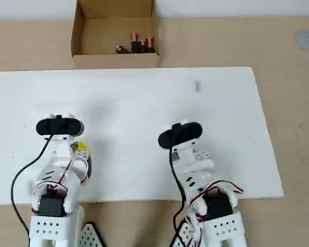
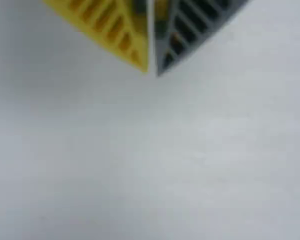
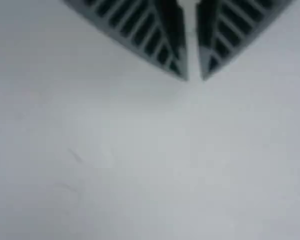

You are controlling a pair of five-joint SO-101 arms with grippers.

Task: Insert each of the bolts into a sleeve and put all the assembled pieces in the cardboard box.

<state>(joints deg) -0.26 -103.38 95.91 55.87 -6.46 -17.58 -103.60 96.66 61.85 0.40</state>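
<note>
Copper-tipped black pieces [image 1: 139, 45] sit in the brown cardboard box [image 1: 116, 60]; I'd park left claw [image 2: 151, 70] and right claw [image 3: 192, 76] (both pinched together, empty) away from it.

Light wooden table [image 1: 293, 103], evenly lit. White sheet [image 1: 144, 113] covers most of it; bare wood along far and right edges. Grey round disc [image 1: 307, 39] near far right corner. Pale wall [image 1: 221, 7] beyond.

Cardboard box [image 1: 115, 60]: brown, open-topped, upright, at table's far edge, left of centre. Assembled pieces [image 1: 139, 45]: copper-and-black, clustered in box's near right corner, some upright.
</note>
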